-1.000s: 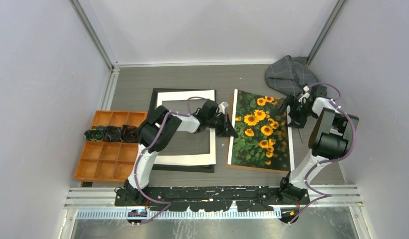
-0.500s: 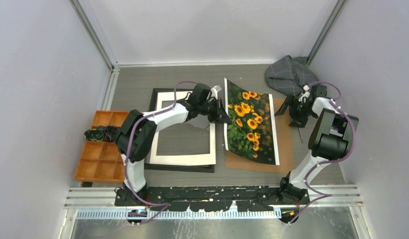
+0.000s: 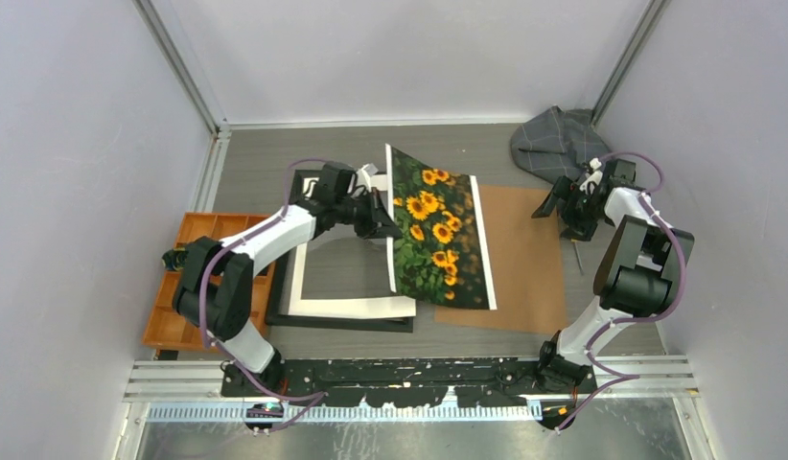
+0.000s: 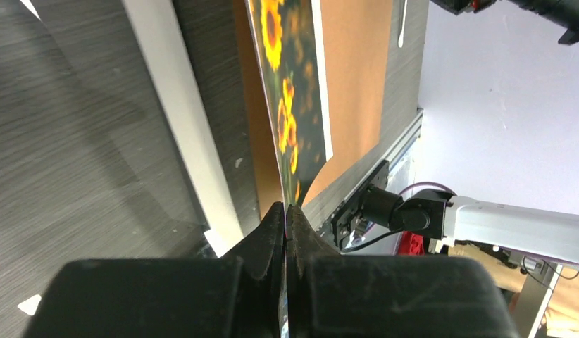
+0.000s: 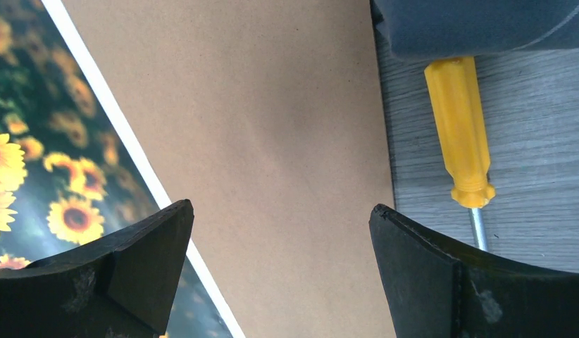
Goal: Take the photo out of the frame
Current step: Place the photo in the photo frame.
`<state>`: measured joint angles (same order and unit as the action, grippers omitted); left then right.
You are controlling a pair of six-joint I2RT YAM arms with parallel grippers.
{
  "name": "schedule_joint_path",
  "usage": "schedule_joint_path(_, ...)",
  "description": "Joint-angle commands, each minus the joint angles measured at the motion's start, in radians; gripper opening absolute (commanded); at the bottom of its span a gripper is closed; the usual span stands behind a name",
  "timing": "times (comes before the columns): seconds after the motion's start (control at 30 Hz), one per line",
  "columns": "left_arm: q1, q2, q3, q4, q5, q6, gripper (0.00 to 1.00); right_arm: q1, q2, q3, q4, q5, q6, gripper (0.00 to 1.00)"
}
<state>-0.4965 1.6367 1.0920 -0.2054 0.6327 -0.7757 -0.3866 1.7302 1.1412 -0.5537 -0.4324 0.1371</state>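
- Left jaws clamped on sunflower photo (image 3: 433, 235) edge; print tilted up between frame (image 3: 342, 324) and backing board (image 3: 524, 259).
- Right jaws wide apart, empty.
- Next, likely: lay it down on top of frame.

Soft, even overhead light; the grey wood-grain table (image 3: 256, 163) carries only faint shadows beneath the arms. In the left wrist view the near black fingers (image 4: 262, 246) are blurred and the edge-on sunflower print (image 4: 294, 105) smears. The yellow plastic screwdriver handle (image 5: 459, 134) is sharp.
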Motion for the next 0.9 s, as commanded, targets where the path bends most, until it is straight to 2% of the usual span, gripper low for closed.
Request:
schedule_joint_path(0.0,0.031,-0.059,-0.044,-0.015,0.019,0.054,0.00,-0.003,-0.041,0.009,0.017,-0.022,0.005,1.00)
schedule_joint_path(0.1,0.039,-0.069,-0.055,-0.039,0.012,0.088,0.00,-0.004,-0.040,0.009,0.017,-0.026,0.006,1.00)
schedule_joint_path(0.3,0.079,-0.066,-0.018,-0.192,0.060,0.217,0.00,-0.004,-0.056,0.004,0.020,-0.038,0.010,1.00)
schedule_joint_path(0.47,0.115,-0.091,-0.061,-0.183,0.056,0.239,0.01,-0.004,-0.050,0.006,0.020,-0.044,0.012,1.00)
schedule_joint_path(0.5,0.117,-0.093,-0.070,-0.178,0.057,0.239,0.05,-0.003,-0.049,0.005,0.020,-0.045,0.011,1.00)
schedule_joint_path(0.6,0.120,-0.108,-0.094,-0.160,0.052,0.256,0.26,-0.003,-0.048,0.005,0.020,-0.045,0.013,1.00)
schedule_joint_path(0.67,0.123,-0.116,-0.097,-0.171,0.043,0.269,0.37,-0.004,-0.051,0.005,0.020,-0.043,0.012,1.00)
schedule_joint_path(0.87,0.156,-0.165,-0.101,-0.220,-0.003,0.320,0.55,-0.003,-0.066,0.002,0.018,-0.024,0.013,1.00)
